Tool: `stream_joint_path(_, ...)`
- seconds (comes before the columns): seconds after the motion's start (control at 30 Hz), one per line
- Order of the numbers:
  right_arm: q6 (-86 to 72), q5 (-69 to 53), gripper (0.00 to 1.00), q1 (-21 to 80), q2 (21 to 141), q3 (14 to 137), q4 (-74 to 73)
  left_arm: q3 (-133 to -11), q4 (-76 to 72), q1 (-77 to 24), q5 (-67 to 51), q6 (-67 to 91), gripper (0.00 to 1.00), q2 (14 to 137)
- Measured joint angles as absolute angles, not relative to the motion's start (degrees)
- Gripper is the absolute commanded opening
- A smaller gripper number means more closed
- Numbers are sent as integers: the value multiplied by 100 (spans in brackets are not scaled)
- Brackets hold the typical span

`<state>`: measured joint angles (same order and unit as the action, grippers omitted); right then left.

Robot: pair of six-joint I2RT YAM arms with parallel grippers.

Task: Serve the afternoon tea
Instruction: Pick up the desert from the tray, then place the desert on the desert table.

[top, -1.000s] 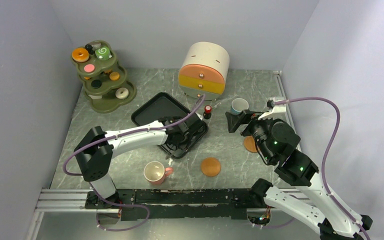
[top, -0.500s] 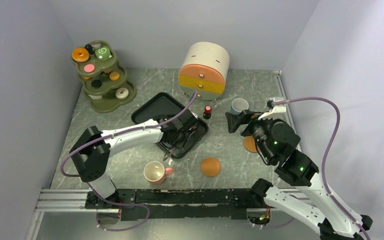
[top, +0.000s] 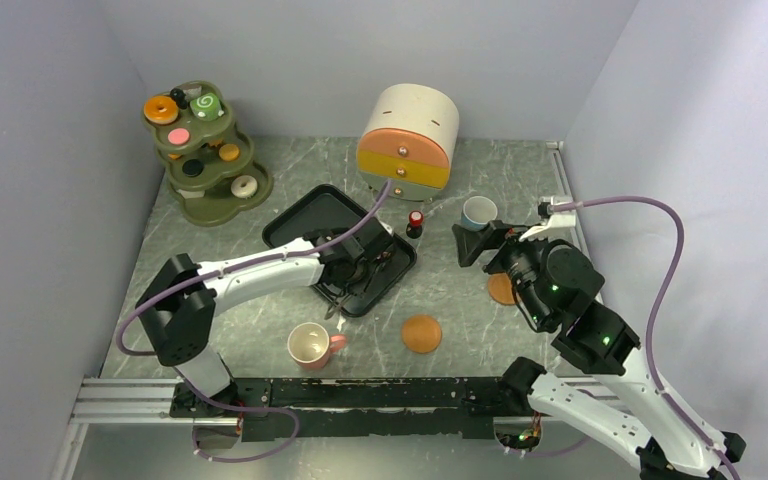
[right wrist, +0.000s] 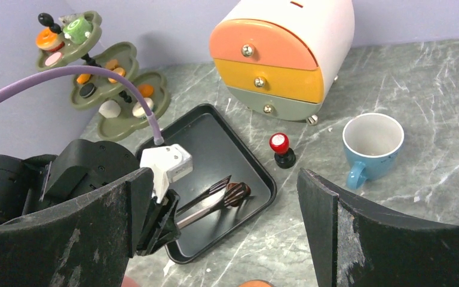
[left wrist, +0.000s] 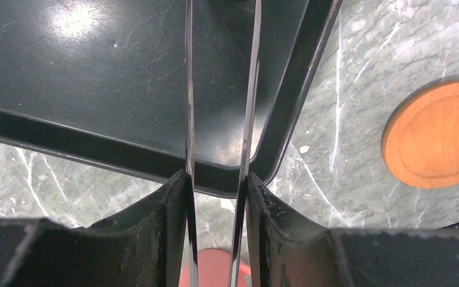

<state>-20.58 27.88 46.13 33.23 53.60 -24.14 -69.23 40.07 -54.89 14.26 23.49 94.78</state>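
Note:
My left gripper (top: 348,272) is shut on a pair of metal tongs (right wrist: 212,202), whose blades run out between my fingers (left wrist: 176,197) over the near right corner of the black tray (left wrist: 95,78). In the right wrist view a small brown ridged pastry (right wrist: 238,192) lies at the tong tips on the tray. My right gripper (top: 465,245) is open and empty above the table, right of the tray. The blue cup (top: 478,212) stands just beyond it. The pink cup (top: 310,345) stands near the front. Two orange saucers (top: 421,333) (top: 501,289) lie on the table.
An olive-green tiered stand (top: 205,150) with several pastries stands at the back left. A rounded drawer cabinet (top: 408,138) stands at the back middle. A small black object with a red top (top: 416,222) stands between tray and blue cup. Walls close in on three sides.
My left arm has stayed nearly in place with the tongs. The right arm has barely moved.

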Motion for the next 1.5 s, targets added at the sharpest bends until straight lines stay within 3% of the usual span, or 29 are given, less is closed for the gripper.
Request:
stream_joint_path(0.63, -2075, 2777, 95, 4613, 3061, 5288, -2473, -7126, 4313, -4884, 1953, 2408, 38, 8986)
stream_joint_path(1.03, -2112, 2696, 94, 4613, 2908, 5183, -2445, -7124, 4357, -2915, 2021, 2132, 39, 7955)
stream_joint_path(1.5, -2185, 2571, 94, 4613, 2768, 5162, -2366, -6613, 4150, -1229, 1922, 1903, 37, 8062)
